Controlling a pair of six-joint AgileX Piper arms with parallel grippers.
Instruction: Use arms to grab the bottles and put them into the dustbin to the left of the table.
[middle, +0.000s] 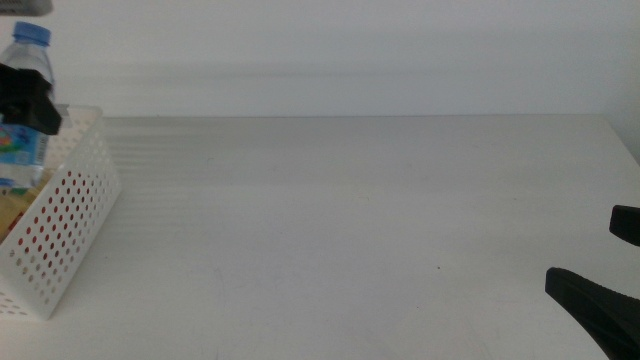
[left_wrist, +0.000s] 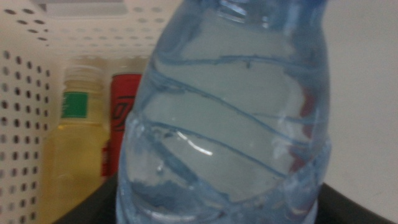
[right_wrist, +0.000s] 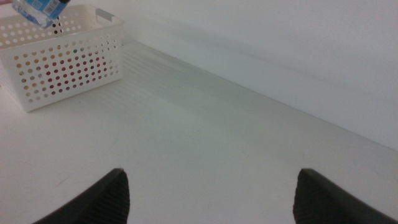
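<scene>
My left gripper (middle: 28, 95) is shut on the small clear water bottle (middle: 28, 60) with the blue cap and holds it above the white perforated dustbin (middle: 70, 215) at the table's left edge. In the left wrist view the water bottle (left_wrist: 224, 124) fills the picture. Below it, inside the dustbin (left_wrist: 22, 93), lie the yellow-liquid bottle (left_wrist: 71, 149) with a green label and the red can (left_wrist: 124, 106). My right gripper (middle: 610, 262) waits open and empty low at the right. From its wrist camera I see the dustbin (right_wrist: 62, 65) far off, with the water bottle (right_wrist: 38, 11) above it.
The white table (middle: 350, 220) stretches between the dustbin and the right arm, with a few tiny dark specks. A pale wall runs behind its far edge.
</scene>
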